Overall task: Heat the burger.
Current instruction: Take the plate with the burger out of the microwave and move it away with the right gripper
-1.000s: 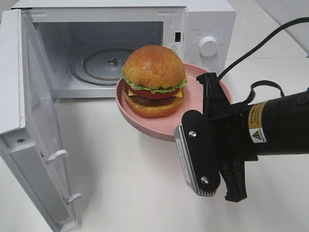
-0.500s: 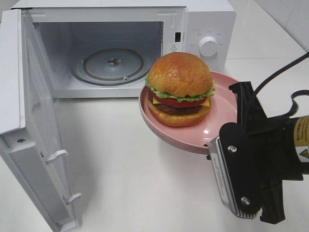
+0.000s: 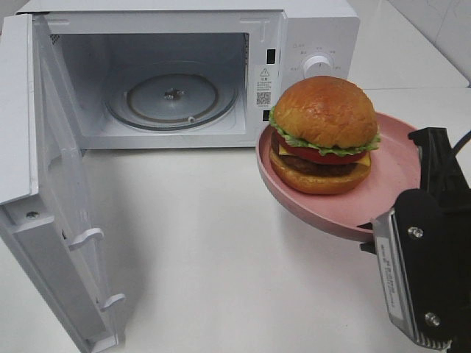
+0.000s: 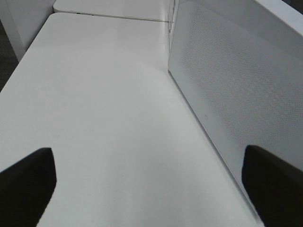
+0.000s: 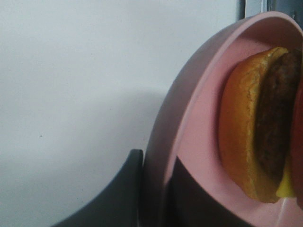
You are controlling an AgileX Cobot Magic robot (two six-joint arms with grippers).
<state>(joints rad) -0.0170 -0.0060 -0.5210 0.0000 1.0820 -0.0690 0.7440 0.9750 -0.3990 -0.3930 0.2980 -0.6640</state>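
Observation:
The burger (image 3: 324, 132) has a golden-brown bun, lettuce, tomato and a dark patty. It rests on a pink plate (image 3: 394, 173) held tilted above the table, in front of the microwave's control panel. My right gripper (image 3: 430, 169) is shut on the plate's right rim, one finger above and one below. In the right wrist view the fingers (image 5: 128, 189) pinch the plate rim (image 5: 161, 132), and the burger (image 5: 241, 137) sits just beyond. My left gripper (image 4: 151, 184) stands open over bare table with nothing between its fingers. It does not show in the exterior high view.
The white microwave (image 3: 184, 22) stands at the back with its door (image 3: 44, 169) swung wide open to the left. Its glass turntable (image 3: 173, 95) is bare. In the left wrist view the door's outer face (image 4: 227, 85) runs close beside my left gripper.
My right gripper has carried the plate and burger to the right, from in front of the microwave opening to in front of the control panel. The left gripper has not moved.

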